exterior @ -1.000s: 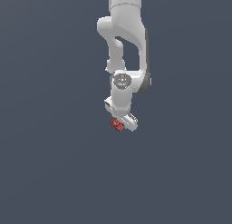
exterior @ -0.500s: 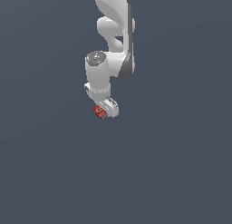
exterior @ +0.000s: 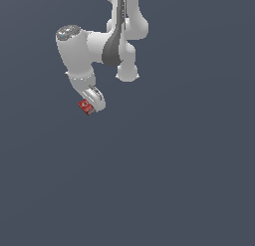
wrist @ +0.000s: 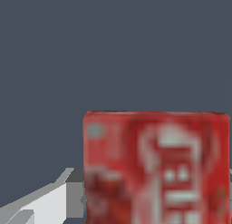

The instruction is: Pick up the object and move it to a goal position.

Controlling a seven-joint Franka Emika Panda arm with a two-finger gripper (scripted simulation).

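Observation:
The object is a small red flat box with white print. In the exterior view the object sits at the tip of my white gripper, which is shut on it, held up against the plain grey background at the exterior view's left. In the wrist view the object fills much of the picture, its printed face toward the camera, with one grey-white finger showing beside it. The other finger is hidden behind the box.
Only a uniform dark grey-blue surface surrounds the arm. No other objects, containers or edges show in either view.
The arm has swung toward the exterior view's left and upward, carrying the red box with it. The gripper has stayed shut on the box.

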